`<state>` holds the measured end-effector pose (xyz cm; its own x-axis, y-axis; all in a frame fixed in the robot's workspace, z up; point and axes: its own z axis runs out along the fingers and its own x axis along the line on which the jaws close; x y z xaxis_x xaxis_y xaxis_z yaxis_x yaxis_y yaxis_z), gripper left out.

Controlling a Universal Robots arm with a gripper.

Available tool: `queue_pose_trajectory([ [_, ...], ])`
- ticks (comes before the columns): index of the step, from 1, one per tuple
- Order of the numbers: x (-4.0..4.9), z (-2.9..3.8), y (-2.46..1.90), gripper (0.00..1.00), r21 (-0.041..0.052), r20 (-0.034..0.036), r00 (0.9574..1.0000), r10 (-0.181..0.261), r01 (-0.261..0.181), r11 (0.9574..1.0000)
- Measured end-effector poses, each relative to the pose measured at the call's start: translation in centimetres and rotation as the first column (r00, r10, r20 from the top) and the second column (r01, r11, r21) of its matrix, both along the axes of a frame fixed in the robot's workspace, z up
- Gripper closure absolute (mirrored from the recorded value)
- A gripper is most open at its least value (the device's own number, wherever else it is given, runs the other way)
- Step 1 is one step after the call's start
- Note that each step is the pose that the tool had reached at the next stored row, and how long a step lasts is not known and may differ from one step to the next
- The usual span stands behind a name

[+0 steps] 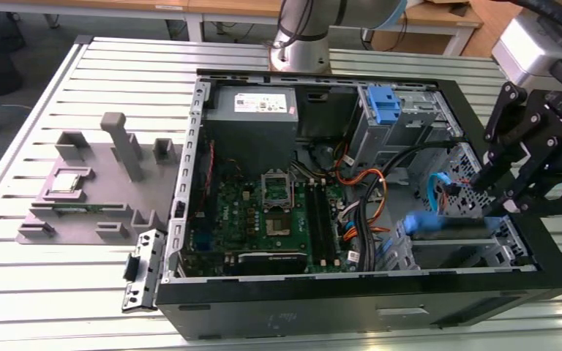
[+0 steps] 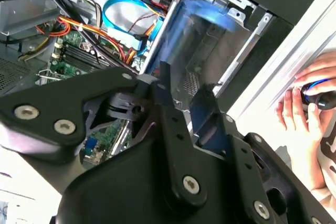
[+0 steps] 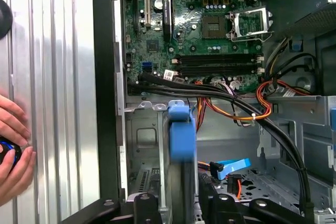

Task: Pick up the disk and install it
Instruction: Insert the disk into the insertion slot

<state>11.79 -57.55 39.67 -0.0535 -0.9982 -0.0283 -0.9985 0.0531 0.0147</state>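
Observation:
The disk stands on edge over the drive bay at the corner of the open computer case on the exterior view's right. Its blue carrier rail faces the first wrist camera, with the dark body running back between my fingers. My gripper is letting go of the disk, which looks blurred blue in the second wrist view. The black fingers no longer clamp it. The disk's label is hidden.
Black and orange cables and a blue data cable run beside the bay. The motherboard fills part of the case floor. A grey fixture lies on the table at the exterior view's left. A person's hand rests beside the case.

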Motion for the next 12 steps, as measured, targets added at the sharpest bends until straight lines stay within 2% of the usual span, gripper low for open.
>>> queue_pose_trajectory([
  [1, 0.00, -0.01, 0.00, 0.58, 0.0001, 0.0000, 1.0000, 0.000, 0.000, 1.0000],
  [5, 0.00, -0.08, 0.00, 0.58, 0.0003, 0.0005, 1.0000, 0.000, 0.000, 1.0000],
  [9, -0.09, -0.63, 0.09, 0.58, 0.0003, 0.0109, 0.9999, 0.001, -0.001, 1.0000],
  [12, -0.16, -1.10, 0.32, 0.58, 0.0001, 0.0195, 0.9998, 0.002, -0.002, 1.0000],
])
